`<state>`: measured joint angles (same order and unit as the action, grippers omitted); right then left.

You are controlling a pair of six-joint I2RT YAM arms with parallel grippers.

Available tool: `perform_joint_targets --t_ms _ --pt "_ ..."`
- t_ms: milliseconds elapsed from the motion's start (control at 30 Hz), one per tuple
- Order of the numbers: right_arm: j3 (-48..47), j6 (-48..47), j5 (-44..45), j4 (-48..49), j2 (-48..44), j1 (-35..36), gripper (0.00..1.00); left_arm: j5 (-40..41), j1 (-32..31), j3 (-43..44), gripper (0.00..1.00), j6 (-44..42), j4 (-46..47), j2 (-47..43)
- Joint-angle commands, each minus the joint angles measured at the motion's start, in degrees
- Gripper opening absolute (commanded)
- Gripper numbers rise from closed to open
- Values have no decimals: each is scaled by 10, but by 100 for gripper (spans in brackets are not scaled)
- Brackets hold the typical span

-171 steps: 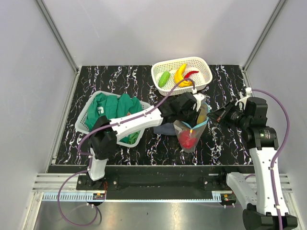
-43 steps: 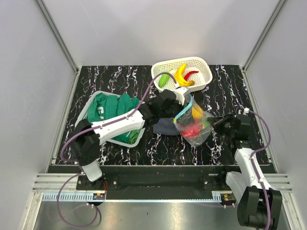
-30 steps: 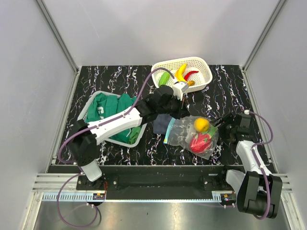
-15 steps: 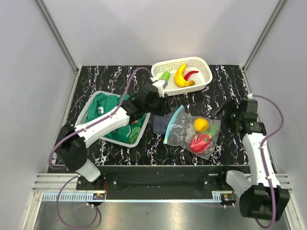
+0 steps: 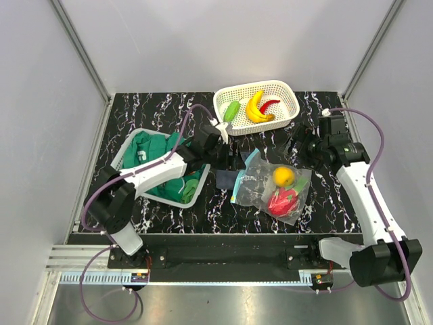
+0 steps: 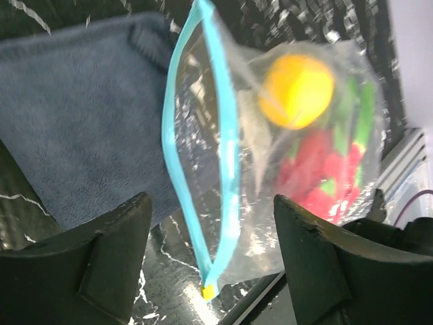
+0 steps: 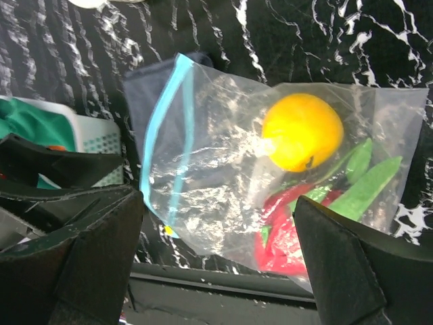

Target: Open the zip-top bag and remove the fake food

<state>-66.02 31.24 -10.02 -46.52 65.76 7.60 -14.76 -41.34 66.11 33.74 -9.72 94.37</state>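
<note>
Both my grippers are off the work. The left gripper [image 6: 211, 201] has its jaws wide apart with nothing between them, and the right gripper [image 7: 218, 200] is the same. The bag [image 5: 254, 183] lies flat on the table [image 5: 135, 115], near the front edge. Its mouth end rests on the cloth [image 6: 81, 128], and the ball [image 7: 302, 131] and the red fruit [image 5: 280, 202] are inside it.

The zip strip [image 6: 226, 135] looks parted to me, and the mouth gapes, but I see several risks.

- Nothing holds the bag. If I push one finger into the mouth, I think the whole bag will slide on the cloth, perhaps toward the front edge.
- The film is thin and crinkly. If I close on a piece from outside, I may pinch plastic together with it, and then I lift the bag, not the food.
- If I lift the bag by the wrong end, the mouth may fall shut.
- The ball is round and glossy. It may slip from my pads and roll away on the table.

Safer, in my judgement, is that one gripper pins a lip of the mouth while the other goes in.
</note>
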Motion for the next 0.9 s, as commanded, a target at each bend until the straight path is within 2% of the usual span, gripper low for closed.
perform_joint_targets --t_ms 0,133,167,267,300,367,400,433,567,700,767,867 --pt "-25 -36 26 -47 23 11 100 -21 -1 -6 77 -1 51 0" --pt "-46 -46 30 -65 50 26 100 -95 -2 -17 76 17 93 27" --pt "-52 -45 36 -69 60 30 100 -108 -8 -22 72 32 123 30" --pt "-79 -37 69 -83 73 51 100 -124 -22 -27 57 34 137 35" --pt "-95 -36 75 -88 75 59 100 -121 -28 -15 37 27 133 34" --pt "-107 -29 80 -87 84 69 100 -106 -42 -5 22 13 111 30" --pt "-121 -26 90 -92 89 78 100 -92 -45 0 7 13 111 27" --pt "-130 -20 97 -95 95 84 100 -85 -48 5 0 16 111 21" --pt "-162 -17 126 -103 124 114 93 -57 -69 32 0 13 101 7" --pt "-195 -15 107 -110 162 130 86 -33 -90 72 0 8 99 6" --pt "-198 -11 105 -110 176 137 83 -23 -102 96 0 -5 68 11" --pt "-194 -4 104 -103 191 140 81 -18 -111 101 0 -4 65 13"
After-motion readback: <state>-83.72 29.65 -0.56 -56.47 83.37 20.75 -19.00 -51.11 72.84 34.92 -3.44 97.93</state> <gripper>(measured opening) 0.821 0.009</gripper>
